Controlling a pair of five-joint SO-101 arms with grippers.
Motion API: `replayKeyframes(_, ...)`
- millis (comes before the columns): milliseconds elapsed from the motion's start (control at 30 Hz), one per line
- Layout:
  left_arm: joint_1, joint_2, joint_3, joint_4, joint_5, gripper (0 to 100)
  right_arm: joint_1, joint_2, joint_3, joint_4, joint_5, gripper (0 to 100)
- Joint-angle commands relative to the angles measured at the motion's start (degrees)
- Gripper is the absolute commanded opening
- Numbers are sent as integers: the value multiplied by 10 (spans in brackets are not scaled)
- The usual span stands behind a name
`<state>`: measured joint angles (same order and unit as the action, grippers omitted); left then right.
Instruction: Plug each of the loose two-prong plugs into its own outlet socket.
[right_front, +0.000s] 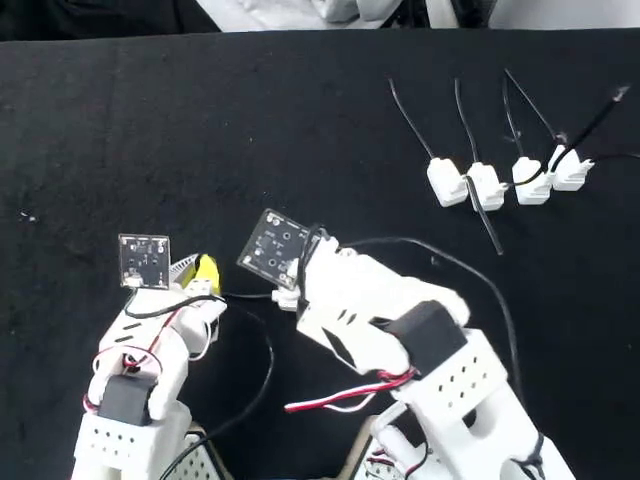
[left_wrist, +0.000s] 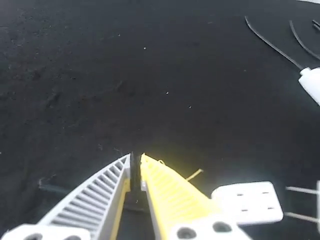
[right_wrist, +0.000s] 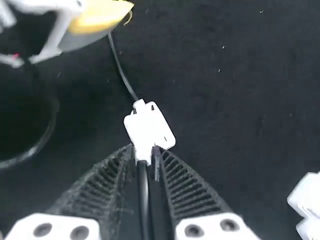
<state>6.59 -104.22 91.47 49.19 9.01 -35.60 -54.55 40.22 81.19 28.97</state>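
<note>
A table (right_front: 150, 130) covered in black cloth is seen from above, its far edge running straight across the top.

On the near left side is the left gripper (right_front: 205, 278). Its white and yellow fingers are pressed together, empty, above a thin black cable (right_front: 248, 295). A wide stretch of black cloth lies between this gripper and the far edge.

The cable lies along the cloth, running right from under the yellow finger to a white plug (right_wrist: 149, 127) just beside it.

The right gripper (right_wrist: 144, 150), near the middle of the near side, has its black ribbed fingers closed on the near end of that plug. The plug's body sticks out beyond the fingertips, and a second dark lead runs back between the fingers. The two grippers are close together, tip nearly to tip.

Far to the right, nearer the far edge, a row of four white plug pieces (right_front: 487, 184) sits side by side, well apart from both grippers. A thin black lead runs from each piece toward the far edge. One more lead slants across the row toward the near side.
</note>
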Motion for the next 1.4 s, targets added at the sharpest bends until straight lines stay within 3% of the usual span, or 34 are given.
replayKeyframes(0,-4,-4,-36,4,-14,52,27,53,-53,33,20,11)
replayKeyframes(233,-7,-4,-46,24,-18,54,88,192,-121,29,25,11)
replayKeyframes(367,-5,-4,-58,44,-51,55,88,209,-151,29,39,11)
replayKeyframes(700,-9,-3,-57,44,-51,55,90,210,-151,29,53,11)
replayKeyframes(933,-73,4,-61,29,-33,55,105,211,-152,29,55,11)
replayKeyframes(1367,-73,397,-196,-50,-35,55,105,219,-145,29,54,11)
